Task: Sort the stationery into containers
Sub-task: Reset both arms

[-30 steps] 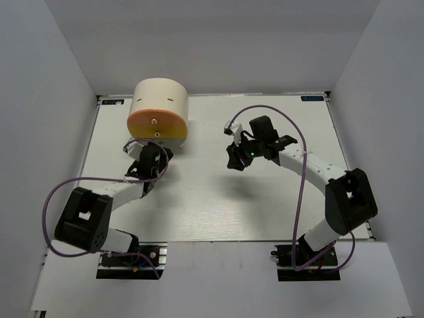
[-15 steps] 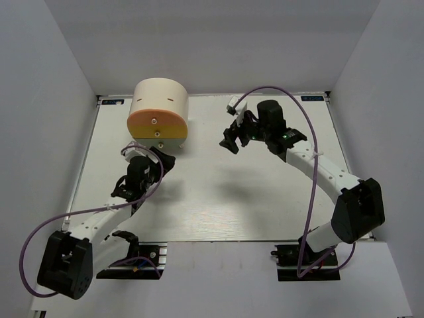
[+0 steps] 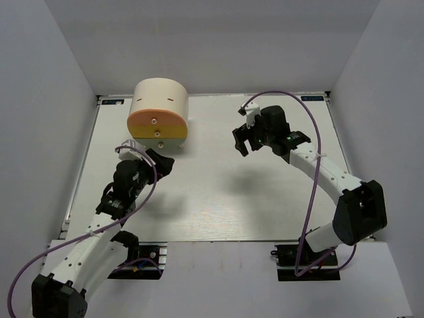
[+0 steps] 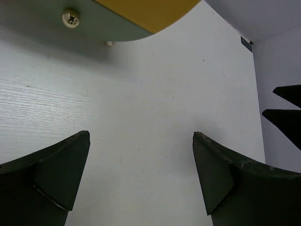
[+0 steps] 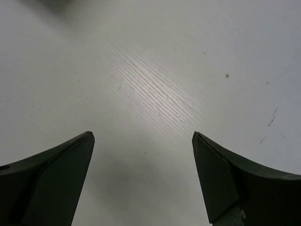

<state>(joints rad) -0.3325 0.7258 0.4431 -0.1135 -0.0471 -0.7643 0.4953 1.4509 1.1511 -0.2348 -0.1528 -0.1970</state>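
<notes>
Far left on table (image 3: 218, 192): drum (image 3: 159, 101), drawers (image 3: 156, 126), contents hidden.

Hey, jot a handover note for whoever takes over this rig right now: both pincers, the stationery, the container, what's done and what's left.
Left pincer: open, empty, well above the table just in front of the drum container.
Right pincer: open, empty, above the table to the drum's right, apart from it.
Stationery: none in sight on the table in any view; the drum's inside cannot be seen.
Done: probably the sorting, since nothing loose shows.
Left: check the drum's contents, then park both arms.
</notes>
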